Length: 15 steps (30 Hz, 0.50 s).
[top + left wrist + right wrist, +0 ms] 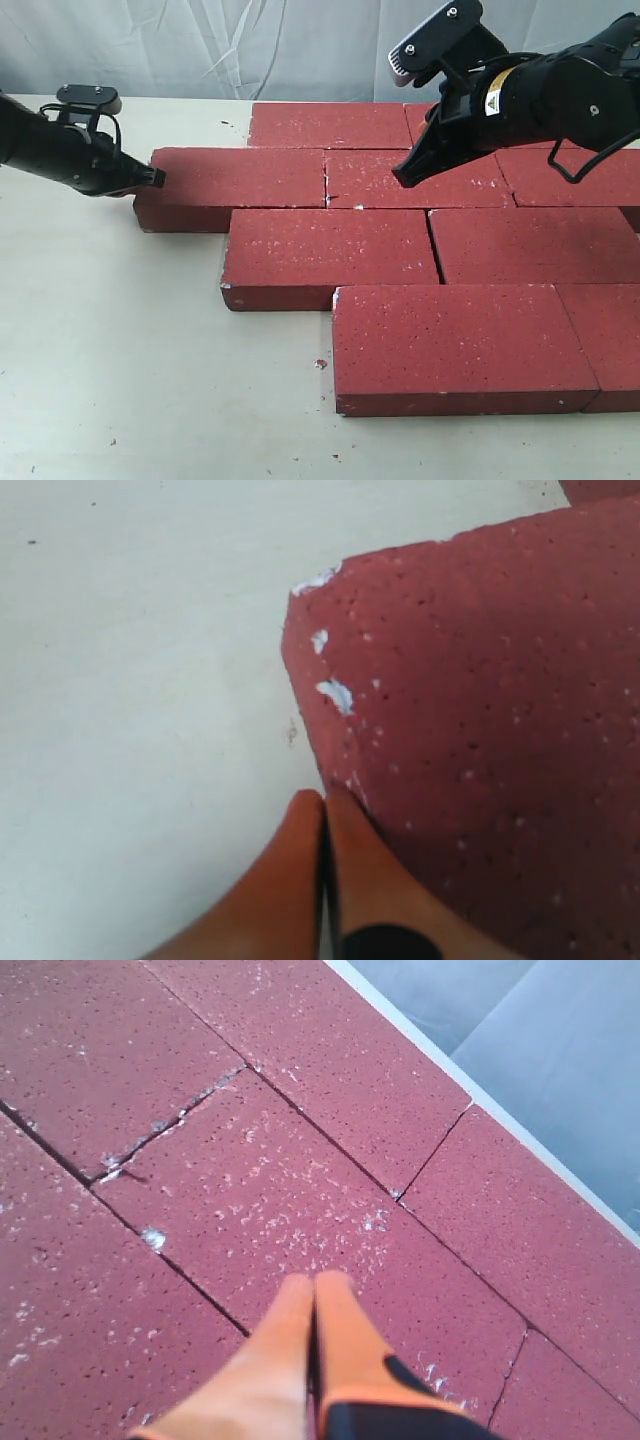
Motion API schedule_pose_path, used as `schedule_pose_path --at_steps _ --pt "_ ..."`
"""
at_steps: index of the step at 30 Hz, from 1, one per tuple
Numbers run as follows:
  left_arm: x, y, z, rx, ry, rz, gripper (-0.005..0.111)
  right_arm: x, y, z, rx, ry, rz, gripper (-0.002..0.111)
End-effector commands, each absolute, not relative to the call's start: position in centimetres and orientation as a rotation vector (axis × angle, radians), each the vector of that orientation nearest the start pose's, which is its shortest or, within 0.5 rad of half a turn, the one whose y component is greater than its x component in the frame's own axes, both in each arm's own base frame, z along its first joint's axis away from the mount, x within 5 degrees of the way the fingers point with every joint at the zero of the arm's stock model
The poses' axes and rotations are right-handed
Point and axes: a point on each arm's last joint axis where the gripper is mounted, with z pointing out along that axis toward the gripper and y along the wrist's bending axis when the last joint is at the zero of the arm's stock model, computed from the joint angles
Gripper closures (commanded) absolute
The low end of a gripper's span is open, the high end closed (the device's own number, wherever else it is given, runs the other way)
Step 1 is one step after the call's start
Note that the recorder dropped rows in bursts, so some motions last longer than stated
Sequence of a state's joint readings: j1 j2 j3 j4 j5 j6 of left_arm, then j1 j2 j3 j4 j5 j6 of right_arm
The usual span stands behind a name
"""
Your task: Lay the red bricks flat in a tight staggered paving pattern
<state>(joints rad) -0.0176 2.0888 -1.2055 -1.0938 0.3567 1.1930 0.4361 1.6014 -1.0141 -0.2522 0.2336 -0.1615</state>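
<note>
Bottom of the exterior frame: bare desk [120, 380], and then the red bricks [470, 190] begin. The nearest brick [460, 345] lies flat at lower right, and its neighbour is cut off by the right edge. These are thick slabs with rough speckled faces and chipped whitish corners. They look heavy and rigid to me, gritty rather than slippery, and too broad to pinch across the top. Shoving on an end face or a long side looks the way to shift one, though those corners may crumble if knocked.

One row up, the second-row brick [325, 255] sits offset with tight joints. Higher, at middle left, the left-end brick [235, 180] juts out. The left tool [157, 178] has its fingers [290, 870] pressed together, holding nothing, tip against that brick's end by the chipped corner.

At upper centre, the right tool [405, 175] is likewise pinched closed and empty, tip over the third row. It is hovering, not touching. Its arm hides part of the far row, so the brick count is unsure.
</note>
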Motion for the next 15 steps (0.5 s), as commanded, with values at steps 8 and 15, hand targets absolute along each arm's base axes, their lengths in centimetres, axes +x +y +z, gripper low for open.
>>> schedule_pose_path --at_steps 8,15 --pt "41.13 -4.21 11.35 0.38 2.489 -0.35 0.107 31.64 13.97 24.22 -0.917 2.096 -0.059 0.109" --pt "41.33 -3.81 11.35 0.354 2.483 -0.302 0.107 31.68 14.01 24.28 -0.914 2.087 -0.056 0.109"
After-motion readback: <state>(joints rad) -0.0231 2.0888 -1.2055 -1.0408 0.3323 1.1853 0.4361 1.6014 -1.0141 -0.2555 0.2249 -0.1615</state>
